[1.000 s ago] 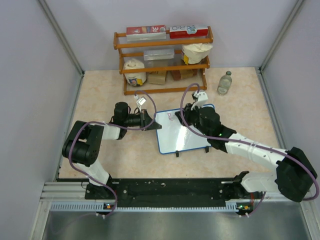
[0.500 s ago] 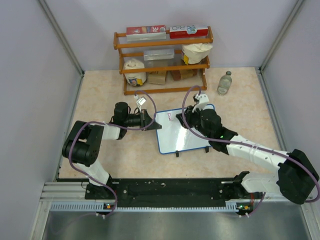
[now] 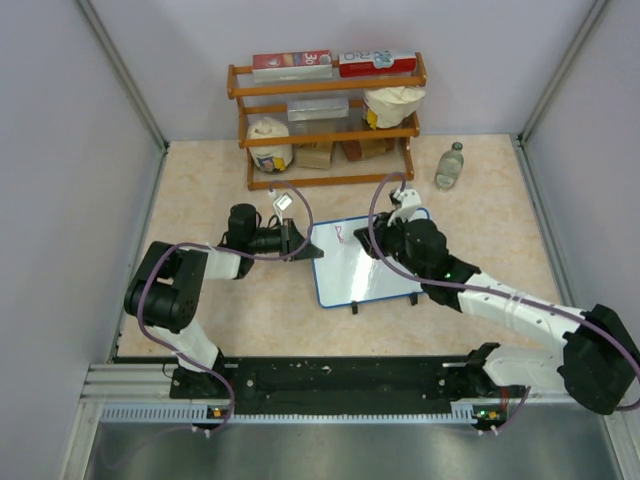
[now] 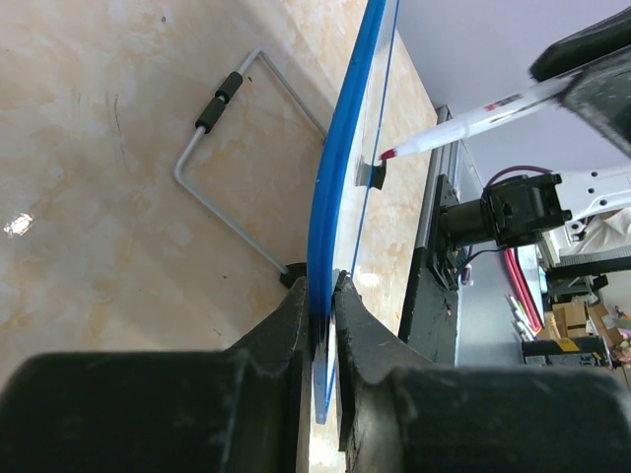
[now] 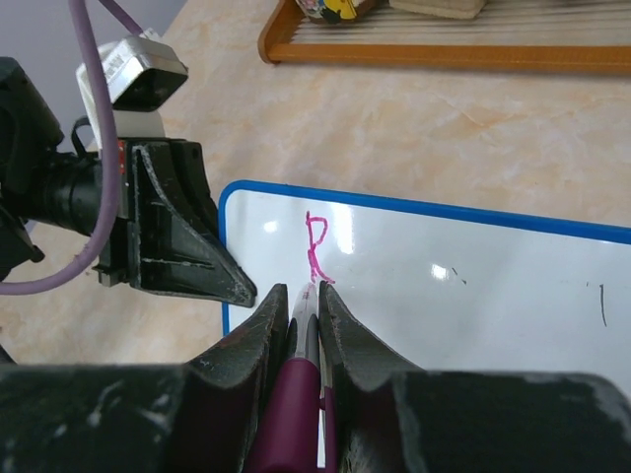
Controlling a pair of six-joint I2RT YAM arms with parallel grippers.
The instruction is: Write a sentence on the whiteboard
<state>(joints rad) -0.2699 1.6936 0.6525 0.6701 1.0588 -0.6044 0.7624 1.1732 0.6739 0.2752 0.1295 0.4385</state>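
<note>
Left hand (image 4: 322, 291) pinching whiteboard (image 3: 362, 268) edge, right hand (image 5: 303, 293) pinching marker (image 5: 295, 392); only "R" (image 5: 315, 246) down. Risk: pen pressure twists whiteboard in that thin grip, stroke skids

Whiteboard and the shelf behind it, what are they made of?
The whiteboard has a glossy white face with light glints, likely coated metal or plastic. Its blue frame looks like smooth plastic. The shelf looks like varnished wood: orange-brown, slightly shiny.
</note>
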